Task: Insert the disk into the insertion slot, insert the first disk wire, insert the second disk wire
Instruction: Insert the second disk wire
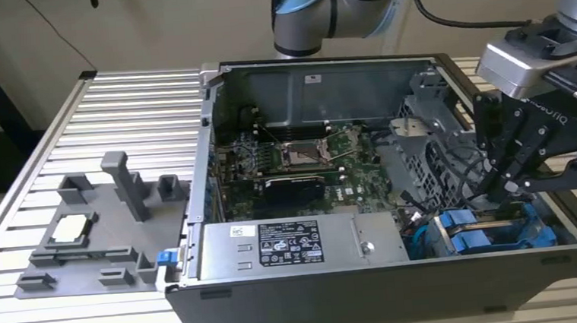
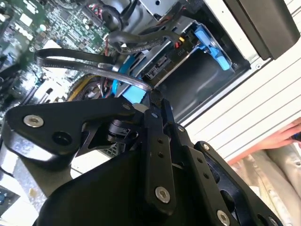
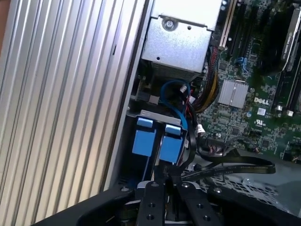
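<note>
Robot arm at work inside an open computer case (image 1: 393, 200) on a ribbed aluminium table (image 1: 104, 144): in the exterior view the black gripper (image 1: 509, 192) reaches down into the case's corner at the exterior view's right, just above two bright blue carrier tabs (image 1: 473, 232) seated side by side in the insertion slot (image 1: 447, 251). The disk (image 3: 171, 147) sits in that bay, its dark edge and blue carrier parts showing. The first wrist view looks straight down past the fingertips (image 3: 165, 181), which are drawn together on a flat black cable (image 3: 235, 169) that loops away over the green motherboard (image 3: 254, 94); a blue wire (image 3: 175, 101) curls up from beside the tabs toward the silver power supply (image 3: 178, 37). The second wrist view shows the same cable from the side, arching out from the closed fingers and back toward the board, with a blue tab (image 2: 209, 44) against the case wall. The exterior view alone takes in the grey fixture tray (image 1: 101, 235) standing well apart on the table at its left.
</note>
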Tool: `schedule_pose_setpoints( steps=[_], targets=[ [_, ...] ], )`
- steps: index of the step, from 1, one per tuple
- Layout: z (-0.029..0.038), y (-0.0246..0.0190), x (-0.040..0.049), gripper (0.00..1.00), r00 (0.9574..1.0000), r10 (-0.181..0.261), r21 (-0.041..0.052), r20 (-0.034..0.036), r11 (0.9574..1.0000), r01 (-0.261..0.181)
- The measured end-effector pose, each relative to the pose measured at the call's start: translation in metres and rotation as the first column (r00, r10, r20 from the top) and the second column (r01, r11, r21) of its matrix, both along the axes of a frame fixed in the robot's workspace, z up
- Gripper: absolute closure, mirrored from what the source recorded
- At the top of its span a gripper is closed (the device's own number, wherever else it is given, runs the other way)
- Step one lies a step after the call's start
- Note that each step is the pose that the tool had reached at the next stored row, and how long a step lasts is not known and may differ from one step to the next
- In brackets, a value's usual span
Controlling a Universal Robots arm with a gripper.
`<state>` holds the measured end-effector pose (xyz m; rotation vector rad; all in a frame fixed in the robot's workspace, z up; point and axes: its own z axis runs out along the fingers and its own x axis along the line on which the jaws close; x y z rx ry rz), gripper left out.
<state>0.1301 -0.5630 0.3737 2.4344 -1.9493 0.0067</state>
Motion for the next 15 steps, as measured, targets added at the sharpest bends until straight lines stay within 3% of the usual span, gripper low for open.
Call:
schedule_pose_setpoints(
  steps=[4,5,7,11,13,15],
  targets=[
    [-0.0002,0.0000,0.0000,0.84,0.9994,-0.036,0.0376,-0.0007,0.9987,0.036],
    [-0.0003,0.0000,0.0000,0.84,0.9981,-0.061,0.0532,-0.0014,0.9967,0.061],
    [-0.0003,0.0001,0.0001,0.84,0.9965,-0.084,0.0585,-0.0018,0.9948,0.084],
    [-0.0005,-0.0013,0.0000,0.84,0.9928,-0.120,0.0596,-0.0029,0.9910,0.120],
    [-0.0005,-0.0048,0.0000,0.84,0.9923,-0.124,0.0591,-0.0072,0.9905,0.124],
    [-0.0006,-0.0110,0.0000,0.84,0.9923,-0.124,0.0585,-0.0120,0.9905,0.124]
  ],
)
